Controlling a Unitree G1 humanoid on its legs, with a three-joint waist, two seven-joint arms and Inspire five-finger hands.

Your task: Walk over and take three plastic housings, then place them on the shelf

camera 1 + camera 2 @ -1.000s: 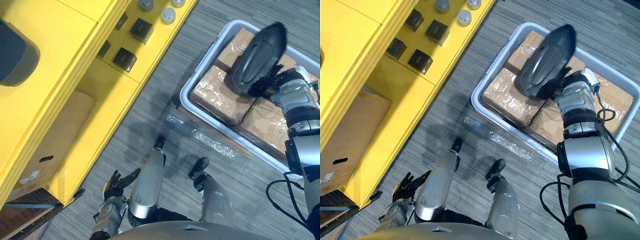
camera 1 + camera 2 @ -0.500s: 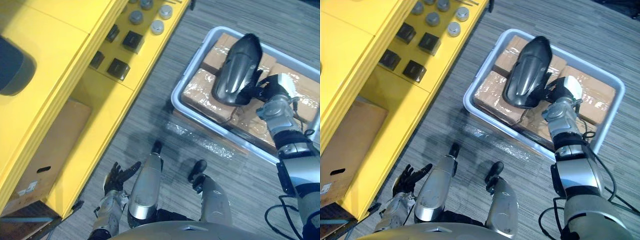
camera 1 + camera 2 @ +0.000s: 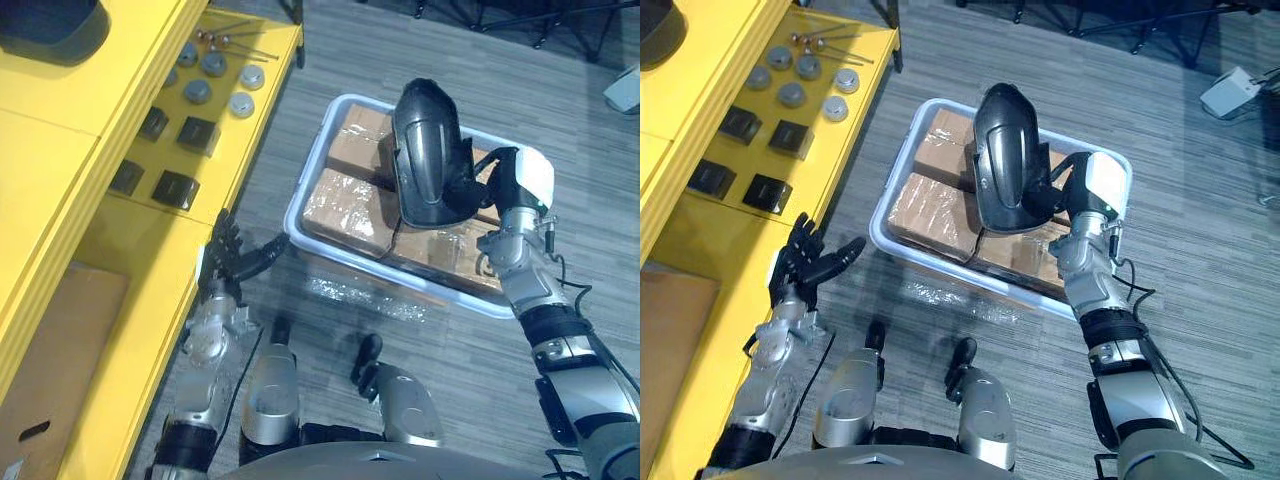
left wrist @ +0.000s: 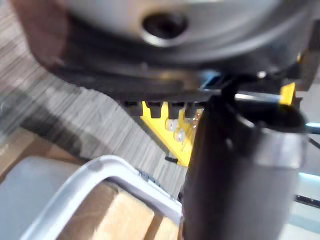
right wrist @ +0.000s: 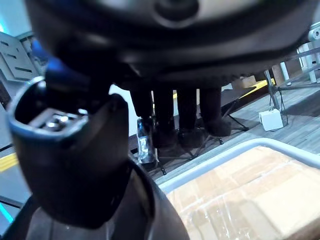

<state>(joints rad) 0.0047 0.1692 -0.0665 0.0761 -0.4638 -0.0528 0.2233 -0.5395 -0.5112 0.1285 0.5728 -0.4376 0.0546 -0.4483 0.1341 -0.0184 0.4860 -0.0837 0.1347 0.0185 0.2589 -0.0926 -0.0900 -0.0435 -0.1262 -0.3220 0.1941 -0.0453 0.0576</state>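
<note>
**Desk:** What do we have at the left edge?

**Field:** We see a yellow shelf (image 3: 70,130) running down that side. Black blocks (image 3: 176,188), grey round discs (image 3: 241,103) and thin metal pins (image 3: 240,45) lie on one of its levels. A dark rounded object (image 3: 50,25) sits on a higher level at the far corner. A cardboard box (image 3: 50,340) shows lower down.

**Desk:** And the left hand?

**Field:** The left hand (image 3: 803,268) hangs just beside the shelf's edge, over the grey carpet (image 3: 330,60). Its fingers are spread and straight, grasping nothing.

**Desk:** What do we find in the middle?

**Field:** A pale grey tub (image 3: 298,205) stands on the carpet, packed with cardboard parcels (image 3: 340,205) in clear wrap. A strip of clear plastic film (image 3: 365,298) lies on the floor just beside the tub's near wall.

**Desk:** Where is the plastic housing?

**Field:** The black plastic housing (image 3: 425,150), long and rounded, is up over the tub, tilted, with its glossy back toward us. We cannot tell whether its lower end touches the parcels.

**Desk:** Who holds it?

**Field:** The right hand (image 3: 500,185), at the housing's right side, has its fingers and thumb (image 5: 65,145) clasped on it. Our right wrist view shows the thumb pressed against the dark shell.
</note>
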